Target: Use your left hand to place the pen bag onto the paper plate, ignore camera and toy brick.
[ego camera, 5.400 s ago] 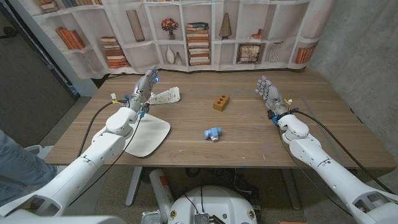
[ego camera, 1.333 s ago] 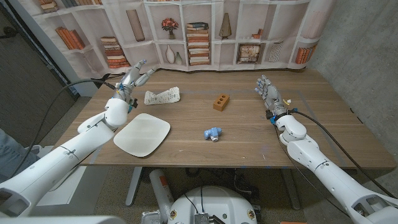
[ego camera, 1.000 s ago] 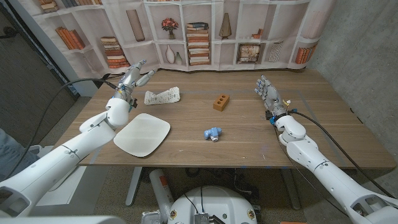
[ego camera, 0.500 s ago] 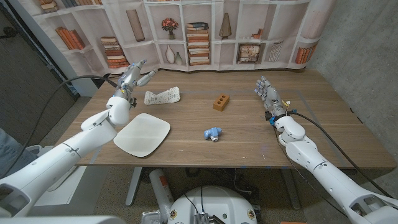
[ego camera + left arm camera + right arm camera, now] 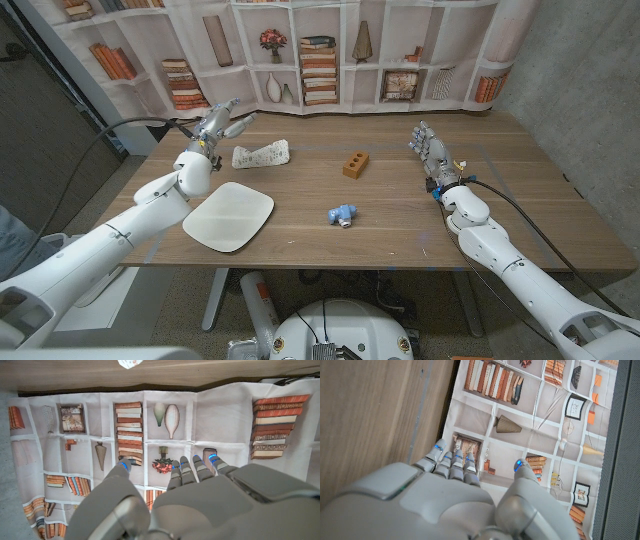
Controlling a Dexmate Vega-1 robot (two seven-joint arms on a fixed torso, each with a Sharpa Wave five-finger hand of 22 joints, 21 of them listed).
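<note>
Bag (image 5: 261,154) lies just right of my left hand (image 5: 218,124) and a little nearer me, long axis across the table, well apart from the idle right hand (image 5: 430,151). Left fingers are spread, empty; the right's look open too, I think. Plate (image 5: 229,216) sits just nearer me than the bag.

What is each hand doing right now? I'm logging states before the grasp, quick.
Left hand: open, holding nothing, near the pen bag.
Right hand: open, holding nothing.
</note>
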